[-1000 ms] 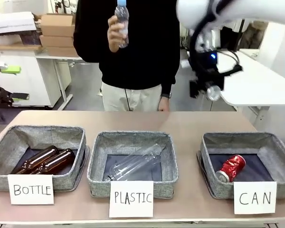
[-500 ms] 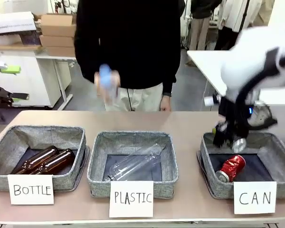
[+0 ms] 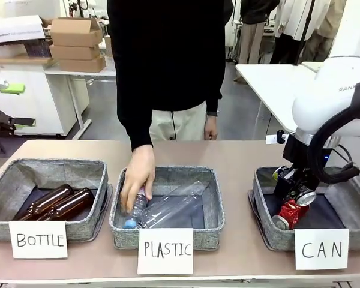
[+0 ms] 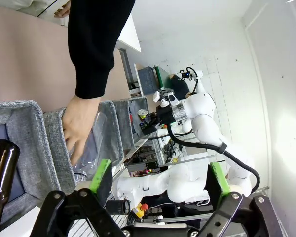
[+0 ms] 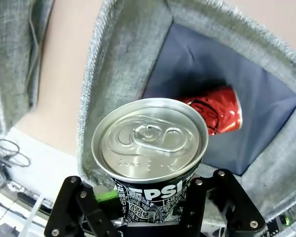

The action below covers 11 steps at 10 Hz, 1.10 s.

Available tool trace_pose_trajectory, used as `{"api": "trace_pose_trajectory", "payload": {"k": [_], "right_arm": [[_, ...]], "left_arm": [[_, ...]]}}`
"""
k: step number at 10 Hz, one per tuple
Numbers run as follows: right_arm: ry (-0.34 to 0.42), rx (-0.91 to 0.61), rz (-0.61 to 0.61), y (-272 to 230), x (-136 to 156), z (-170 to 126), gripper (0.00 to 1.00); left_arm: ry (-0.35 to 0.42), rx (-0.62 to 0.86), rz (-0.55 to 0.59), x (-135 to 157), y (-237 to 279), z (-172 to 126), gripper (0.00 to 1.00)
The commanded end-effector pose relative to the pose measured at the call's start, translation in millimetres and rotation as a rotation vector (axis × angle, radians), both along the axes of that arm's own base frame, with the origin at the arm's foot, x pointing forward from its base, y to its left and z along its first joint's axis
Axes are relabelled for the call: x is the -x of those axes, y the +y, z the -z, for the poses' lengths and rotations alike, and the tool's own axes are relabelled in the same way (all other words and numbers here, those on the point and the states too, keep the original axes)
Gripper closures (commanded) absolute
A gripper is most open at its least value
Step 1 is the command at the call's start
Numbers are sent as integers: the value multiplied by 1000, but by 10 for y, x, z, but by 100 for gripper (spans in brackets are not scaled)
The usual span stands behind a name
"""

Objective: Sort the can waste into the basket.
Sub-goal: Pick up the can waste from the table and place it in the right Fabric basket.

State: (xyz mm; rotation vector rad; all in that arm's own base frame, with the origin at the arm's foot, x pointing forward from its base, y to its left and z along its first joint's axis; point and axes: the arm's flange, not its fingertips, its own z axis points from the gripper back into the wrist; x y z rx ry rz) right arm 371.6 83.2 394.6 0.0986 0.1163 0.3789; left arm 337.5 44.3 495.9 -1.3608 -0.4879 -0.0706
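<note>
My right gripper (image 3: 297,191) hangs low inside the grey basket (image 3: 265,198) signed "CAN". A black can (image 3: 303,195) with a silver top sits between its fingers. In the right wrist view this can (image 5: 150,140) stands between the jaws of the right gripper (image 5: 155,197), over the basket's near wall (image 5: 123,59). The crushed red can (image 3: 290,213) lies on the dark floor just below, and it shows again as the red can (image 5: 214,108) beyond the silver lid. My left gripper (image 4: 160,177) is open and holds nothing.
A person's hand (image 3: 138,177) lays a clear plastic bottle (image 3: 132,215) into the middle basket (image 3: 168,237) signed "PLASTIC". The left basket (image 3: 48,171) signed "BOTTLE" holds two brown glass bottles (image 3: 54,204). The person stands at the table's far edge.
My right arm came down from high above the table into the CAN basket with the dark can. The person's hand dropped from chest height into the PLASTIC basket with a bottle.
</note>
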Motion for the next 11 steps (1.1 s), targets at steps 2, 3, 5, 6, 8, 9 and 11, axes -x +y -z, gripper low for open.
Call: {"api": "trace_pose_trajectory", "payload": {"k": [2,3,5,6,8,9,11], "right_arm": [[22,-2,-16,-42,-63,-6,44],[26,-4,-11,-43,-63,1,0],[21,-10,7,-46,-78,1,0],[19,-9,18,-46,-79,-4,21],[11,-11,30,-55,-78,-16,0],[11,-12,33,-54,-77,-19,0],[9,-21,37,-54,-89,-20,0]], "left_arm": [[1,19,-12,10,-20,-28,1],[1,19,-12,10,-20,-28,1],[1,19,-12,10,-20,-28,1],[1,19,-12,10,-20,-28,1],[1,19,-12,10,-20,-28,1],[1,19,-12,10,-20,-28,1],[1,19,-12,10,-20,-28,1]]}}
